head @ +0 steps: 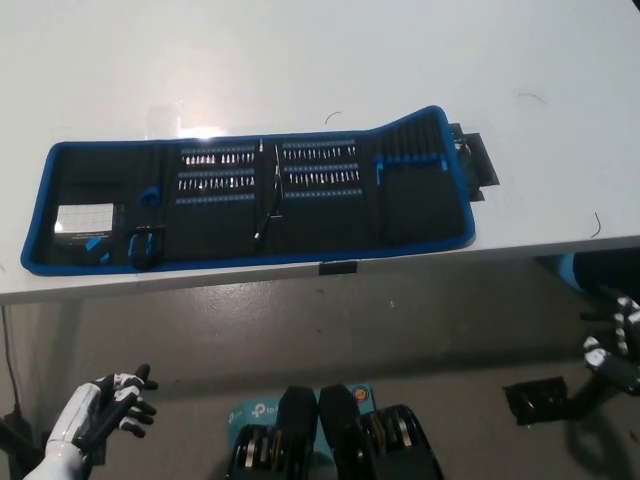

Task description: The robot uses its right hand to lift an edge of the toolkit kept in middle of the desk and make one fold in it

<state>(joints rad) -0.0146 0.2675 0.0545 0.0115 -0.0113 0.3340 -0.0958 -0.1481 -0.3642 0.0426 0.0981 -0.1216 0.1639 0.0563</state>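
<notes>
An unrolled black toolkit (pixel 250 205) with blue edging is laid flat on a white counter (pixel 300 60), close to its near edge. Its long axis runs left to right across the view. It is judged soft and floppy cloth, weighted by rows of small bits, so it should bend easily. The right end, already slightly raised, is judged the best place to grip. The black right hand (pixel 615 340) hangs low beside the counter; it is open. The white left hand (pixel 105 410) rests below, fingers partly curled and empty.

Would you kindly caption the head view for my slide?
Toolkit lies unfolded on the white desk; left hand waits and right hand moves below its edge.
</notes>
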